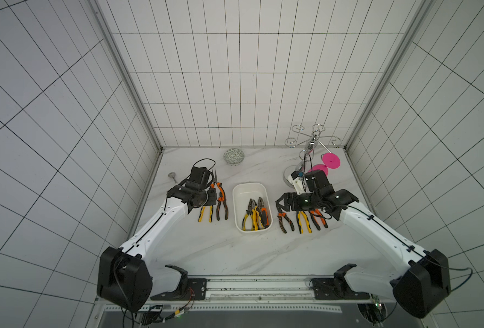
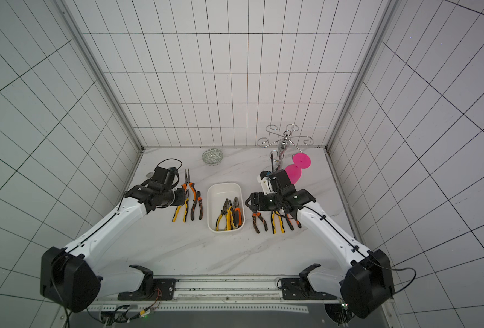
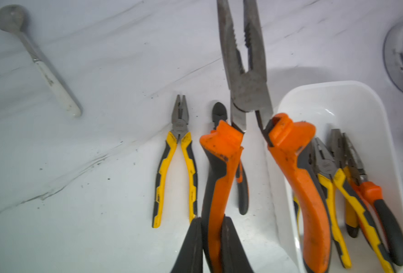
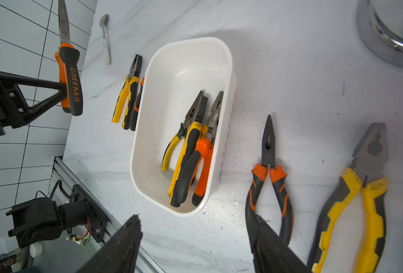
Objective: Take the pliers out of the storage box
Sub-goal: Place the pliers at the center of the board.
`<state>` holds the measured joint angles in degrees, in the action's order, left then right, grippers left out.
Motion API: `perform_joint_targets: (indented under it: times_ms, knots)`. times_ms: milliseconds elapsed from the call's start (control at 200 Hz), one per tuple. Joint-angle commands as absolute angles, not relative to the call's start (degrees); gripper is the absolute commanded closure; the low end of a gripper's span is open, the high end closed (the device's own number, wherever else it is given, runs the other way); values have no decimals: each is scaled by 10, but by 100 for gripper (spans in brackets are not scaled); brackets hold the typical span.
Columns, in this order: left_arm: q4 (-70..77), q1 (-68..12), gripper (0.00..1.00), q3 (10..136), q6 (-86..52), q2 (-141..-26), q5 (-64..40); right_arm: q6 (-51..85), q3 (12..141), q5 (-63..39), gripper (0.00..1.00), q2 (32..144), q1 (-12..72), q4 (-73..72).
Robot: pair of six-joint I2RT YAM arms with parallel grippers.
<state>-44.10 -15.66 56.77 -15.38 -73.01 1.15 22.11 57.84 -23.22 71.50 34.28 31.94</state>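
Rubber-sleeved steel: four pliers (image 1: 256,214) lie in the storage box (image 1: 248,193) on the table (image 1: 229,255); stiff and weighty, best taken by one grippy handle, I judge. Beside it my right pincer (image 4: 195,219) hangs open, empty; farther back my left pincer (image 3: 211,222) clamps one orange handle of the long-nosed pliers (image 3: 245,82).

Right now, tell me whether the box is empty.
Not empty: several pliers lie inside the box.

White arms (image 1: 161,221) with black joints (image 1: 124,278) (black cables (image 1: 377,224) clipped alongside).
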Motion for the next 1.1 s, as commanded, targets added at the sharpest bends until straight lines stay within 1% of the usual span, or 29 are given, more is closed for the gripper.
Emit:
perform_joint_targets:
  times_ms: [0, 185, 295, 540, 725, 914, 949, 964, 1049, 1094]
  knots:
    - [-367, -111, 100, 538, -61, -706, -2, 215, 630, -236, 26, 726, 360, 309]
    - [-340, -21, 100, 509, 22, -717, 0, 190, 650, -239, 25, 737, 379, 329]
    - [-321, 5, 100, 493, 77, -735, 19, 178, 655, -238, 24, 740, 383, 336]
    - [-298, 27, 100, 491, 119, -812, 43, 167, 672, -240, 24, 762, 383, 345]
    - [-308, 27, 100, 516, 103, -884, 62, 164, 672, -235, 24, 765, 383, 345]
    - [-316, 27, 100, 527, 93, -917, 93, 164, 672, -227, 24, 766, 383, 344]
    - [-317, 27, 96, 528, 91, -919, 93, 164, 673, -226, 24, 766, 383, 343]
    - [-317, 27, 92, 528, 91, -919, 92, 163, 672, -225, 24, 766, 383, 342]
    - [-318, 27, 67, 532, 75, -919, 99, 163, 674, -220, 24, 766, 383, 343]
    - [-317, 27, 57, 531, 68, -914, 101, 163, 675, -218, 24, 766, 383, 343]
